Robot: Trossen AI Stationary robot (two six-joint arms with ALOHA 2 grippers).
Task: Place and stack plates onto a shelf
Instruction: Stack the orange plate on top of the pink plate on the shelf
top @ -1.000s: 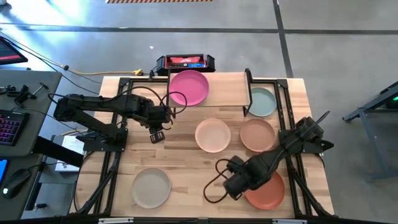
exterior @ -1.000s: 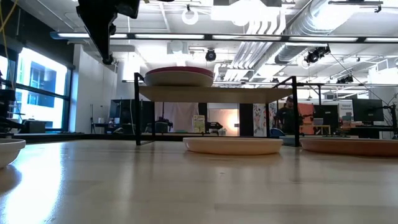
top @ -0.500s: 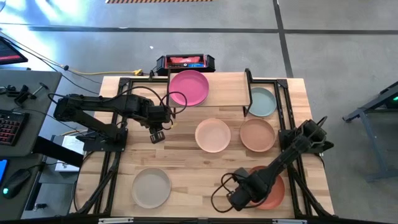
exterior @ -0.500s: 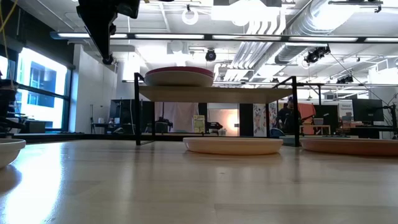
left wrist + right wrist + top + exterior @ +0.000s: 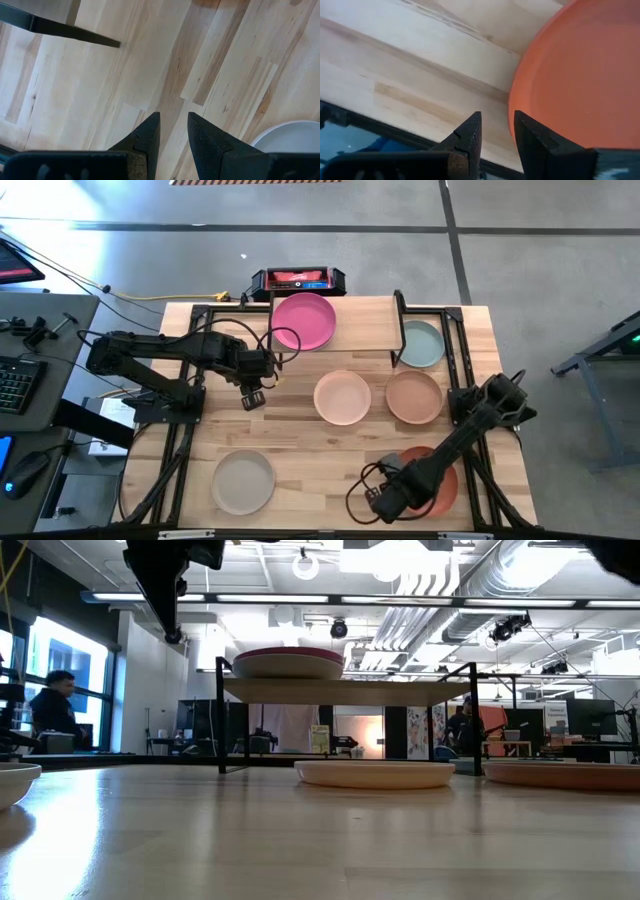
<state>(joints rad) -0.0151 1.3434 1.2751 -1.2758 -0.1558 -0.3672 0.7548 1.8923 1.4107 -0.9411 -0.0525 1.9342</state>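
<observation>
From overhead I see my right gripper [image 5: 385,498] low at the near edge of the table [image 5: 300,470], right at the left rim of the terracotta plate [image 5: 440,480]. Through the right wrist camera its two fingers [image 5: 470,137] stand slightly apart with a narrow gap between them, and the plate's rim [image 5: 570,75] lies just beside the gap; nothing is clamped, and I cannot tell whether a fingertip touches the rim. My left gripper [image 5: 252,398] waits over bare wood on the left side of the table, short of the shelf; its wrist camera shows the fingers [image 5: 147,132] a little apart over the boards, with the edge of the off-white plate [image 5: 287,137] in the corner. The shelf [image 5: 365,325] stands at the far side of the table, and the pink plate [image 5: 305,320] sits on its left part; in the low view that plate [image 5: 288,662] rests on a pale plate on the board above thin black legs. The pale teal plate [image 5: 420,343] lies at the shelf's right end, partly under the board as far as I can tell. In front of the shelf the peach plate [image 5: 342,397] and the tan plate [image 5: 414,397] lie side by side on the table, close but apart. The off-white plate [image 5: 243,481] lies alone near the front left. A red-and-black box [image 5: 297,280] sits beyond the table's far edge.
</observation>
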